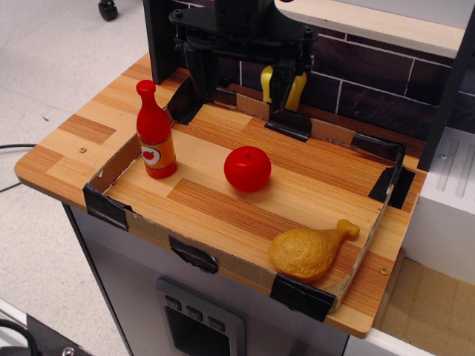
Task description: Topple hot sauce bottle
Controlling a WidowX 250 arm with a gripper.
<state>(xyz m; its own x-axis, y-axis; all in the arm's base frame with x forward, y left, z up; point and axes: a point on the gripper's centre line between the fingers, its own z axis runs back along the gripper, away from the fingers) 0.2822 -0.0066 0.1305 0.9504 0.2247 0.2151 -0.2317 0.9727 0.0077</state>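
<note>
The hot sauce bottle stands upright on the wooden table, inside a low cardboard border that is fixed with black tape. The bottle is in the left part of this bordered area, close beside the left cardboard wall. It is glossy red with a narrow neck and a red cap. Its orange label carries a white circle with a small red picture; no writing can be read on it. To the right of the bottle, well apart from it, rests a round red apple. Further right and nearer to the camera than the bottle lies a yellow-brown toy chicken leg. Behind the bottle and to its right, the black gripper hangs above the back edge of the border. Its two fingers stand wide apart and hold nothing. It does not touch the bottle.
</note>
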